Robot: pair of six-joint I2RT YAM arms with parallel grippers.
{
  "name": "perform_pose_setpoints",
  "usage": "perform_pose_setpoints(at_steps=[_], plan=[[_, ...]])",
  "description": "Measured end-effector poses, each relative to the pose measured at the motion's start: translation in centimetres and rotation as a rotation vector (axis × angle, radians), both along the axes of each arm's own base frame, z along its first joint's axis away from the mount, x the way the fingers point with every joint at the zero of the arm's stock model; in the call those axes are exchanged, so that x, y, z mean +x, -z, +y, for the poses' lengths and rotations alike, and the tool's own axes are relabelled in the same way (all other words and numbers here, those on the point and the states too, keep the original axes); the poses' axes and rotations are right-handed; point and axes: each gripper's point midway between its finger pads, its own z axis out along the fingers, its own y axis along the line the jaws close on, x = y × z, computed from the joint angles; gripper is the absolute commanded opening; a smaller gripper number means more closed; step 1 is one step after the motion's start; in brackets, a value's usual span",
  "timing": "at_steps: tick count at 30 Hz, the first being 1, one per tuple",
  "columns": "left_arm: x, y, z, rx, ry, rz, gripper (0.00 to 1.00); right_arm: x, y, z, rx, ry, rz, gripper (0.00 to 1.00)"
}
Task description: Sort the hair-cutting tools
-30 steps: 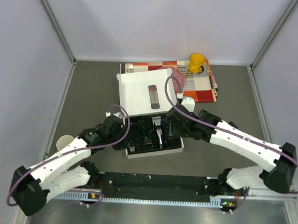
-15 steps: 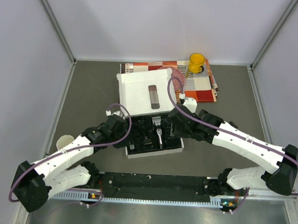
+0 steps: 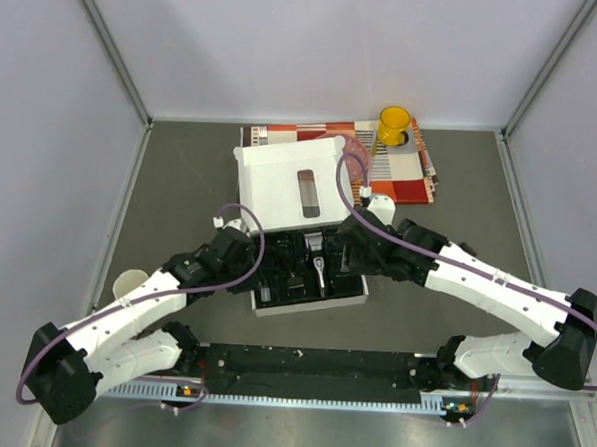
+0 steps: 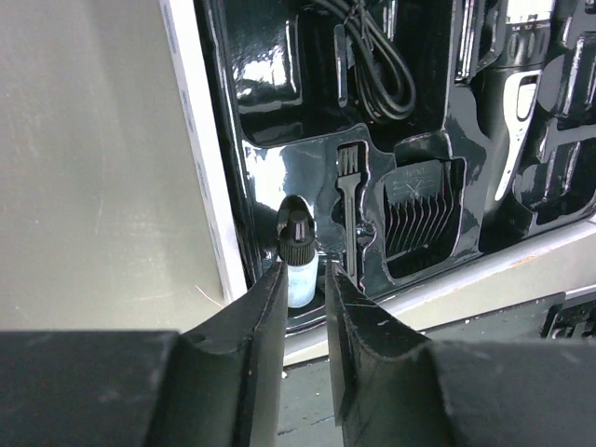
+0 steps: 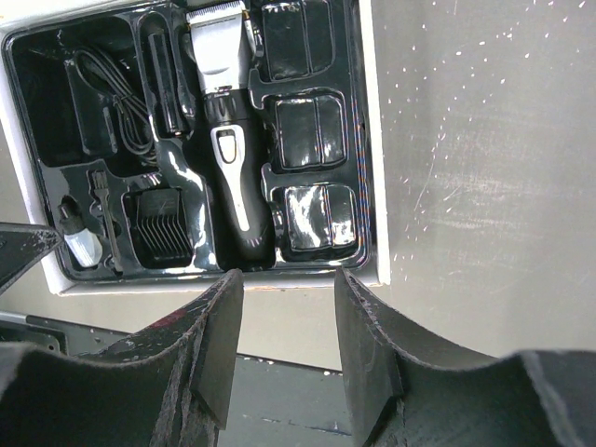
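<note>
Narrowly parted, the left gripper (image 4: 304, 272) straddles without clamping a small capped oil bottle (image 4: 297, 244), which sits in the moulded tray's (image 4: 261, 177) corner pocket at its tips, while the right gripper (image 5: 287, 279) hangs half-open and empty, the clipper (image 5: 228, 140) nested just ahead.

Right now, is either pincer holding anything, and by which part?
Apparently nothing. The left pincer flanks the small bottle, gap showing; the right pincer hangs open, empty.
</note>
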Motion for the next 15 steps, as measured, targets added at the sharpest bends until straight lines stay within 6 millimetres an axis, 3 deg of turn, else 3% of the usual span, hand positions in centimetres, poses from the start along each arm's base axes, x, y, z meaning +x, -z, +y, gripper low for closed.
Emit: perform_pose_setpoints(at_steps=[9, 15], plan=[[0.5, -0.4, -0.3, 0.016, 0.037, -0.024, 0.13, 0.1, 0.0, -0.1, 0.004, 0.010, 0.001, 0.44], [0.5, 0.6, -0.2, 0.051, 0.051, 0.008, 0.12, 0.1, 0.0, 0.0, 0.006, 0.012, 0.002, 0.44]])
